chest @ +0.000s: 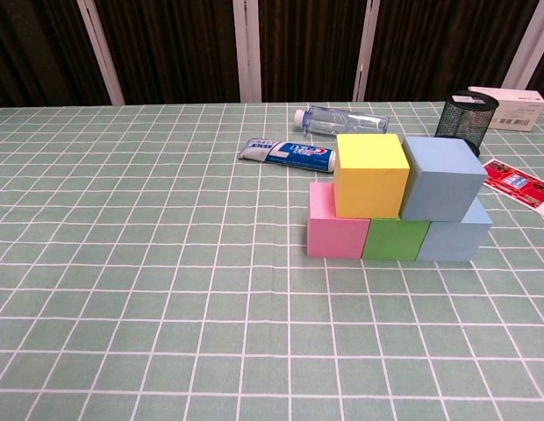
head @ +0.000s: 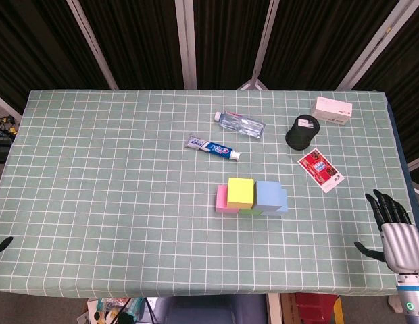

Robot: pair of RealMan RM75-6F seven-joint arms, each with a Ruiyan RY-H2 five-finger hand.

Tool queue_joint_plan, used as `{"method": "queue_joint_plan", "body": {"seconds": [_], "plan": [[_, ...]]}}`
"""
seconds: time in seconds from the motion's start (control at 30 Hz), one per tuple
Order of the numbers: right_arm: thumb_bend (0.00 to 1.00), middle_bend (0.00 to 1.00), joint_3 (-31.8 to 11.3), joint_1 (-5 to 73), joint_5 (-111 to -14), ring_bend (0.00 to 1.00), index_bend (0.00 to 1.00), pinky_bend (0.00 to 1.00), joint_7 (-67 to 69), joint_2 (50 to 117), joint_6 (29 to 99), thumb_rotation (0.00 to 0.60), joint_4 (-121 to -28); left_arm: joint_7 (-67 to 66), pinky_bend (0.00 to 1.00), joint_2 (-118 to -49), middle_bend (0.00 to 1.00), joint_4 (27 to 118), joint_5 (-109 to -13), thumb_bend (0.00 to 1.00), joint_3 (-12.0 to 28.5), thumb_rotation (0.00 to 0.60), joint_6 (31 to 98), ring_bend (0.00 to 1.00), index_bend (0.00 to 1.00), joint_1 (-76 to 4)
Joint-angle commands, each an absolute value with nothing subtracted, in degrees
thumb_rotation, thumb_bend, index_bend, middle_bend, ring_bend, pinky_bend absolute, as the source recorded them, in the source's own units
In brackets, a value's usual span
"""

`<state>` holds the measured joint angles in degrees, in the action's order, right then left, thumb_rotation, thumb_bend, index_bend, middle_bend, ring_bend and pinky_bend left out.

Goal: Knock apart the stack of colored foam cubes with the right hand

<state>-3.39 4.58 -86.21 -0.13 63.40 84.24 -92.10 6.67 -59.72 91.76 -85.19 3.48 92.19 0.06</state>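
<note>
silver-backed with black fingers, the right hand (head: 392, 226) sits at the table's near right edge in the head view, fingers extended and slightly apart, thumb out to the side, holding nothing; it is well apart from the cubes and does not appear in the chest view. at the far left edge of the head view a small dark tip, apparently of the left hand (head: 1, 245), pokes in, too little of it to tell how its fingers lie

left of the right hand, near the table's middle, stands the stack of foam cubes (chest: 395, 202), still intact. its bottom row holds a pink cube (chest: 335, 232), a green cube (chest: 395, 239) and a light blue cube (chest: 454, 237), touching side by side. on top rest a yellow cube (chest: 370, 175) and a grey-blue cube (chest: 440, 179), touching each other, the yellow one straddling pink and green

beyond the stack lie a toothpaste tube (head: 213, 146) and, further back, a clear plastic bottle (head: 240, 123) on its side. to the right of these stands a black mesh cup (head: 303, 131), with a white box (head: 332, 110) just behind it and a red packet (head: 320, 170) flat on the cloth nearer the stack. a green checked tablecloth (head: 94, 202) covers the table
</note>
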Motion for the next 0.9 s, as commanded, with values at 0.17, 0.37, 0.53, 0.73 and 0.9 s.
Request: {"method": "queue_joint_plan", "body": {"seconds": [0.17,0.37,0.53,0.73,0.9], "plan": [[0.13,0.00,-3.61,4.66,-85.97,0.00,0.07,0.02,1.33,63.39,84.10,0.600,-92.01,6.36,0.00,-59.62,0.00,92.18,-83.91,0.19,3.90,0.600,91.04,0.00,0.16,-0.17],[0.13,0.00,-3.22,4.64,-86.51,0.00,0.06,0.01,3.26,62.90,83.81,0.600,-92.07,5.04,0.00,-60.10,0.00,92.39,-85.07,0.19,3.62,0.600,91.70,0.00,0.16,-0.11],[0.13,0.00,-1.44,5.42,-89.62,0.00,0.06,0.00,9.71,61.15,82.01,0.600,-92.17,4.21,0.00,-60.80,0.00,92.33,-86.98,0.19,3.13,0.600,92.91,0.00,0.16,0.13],[0.13,0.00,-0.75,7.13,-91.45,0.00,0.06,0.00,16.74,60.82,79.87,0.600,-90.53,2.87,0.00,-61.50,0.00,92.56,-87.25,0.19,3.19,0.600,93.46,0.00,0.16,0.28],[0.12,0.00,-0.66,8.48,-91.12,0.00,0.06,0.00,21.06,61.51,77.64,0.600,-88.80,2.53,0.00,-61.34,0.00,93.34,-87.05,0.19,2.93,0.600,93.57,0.00,0.16,0.71]]}}
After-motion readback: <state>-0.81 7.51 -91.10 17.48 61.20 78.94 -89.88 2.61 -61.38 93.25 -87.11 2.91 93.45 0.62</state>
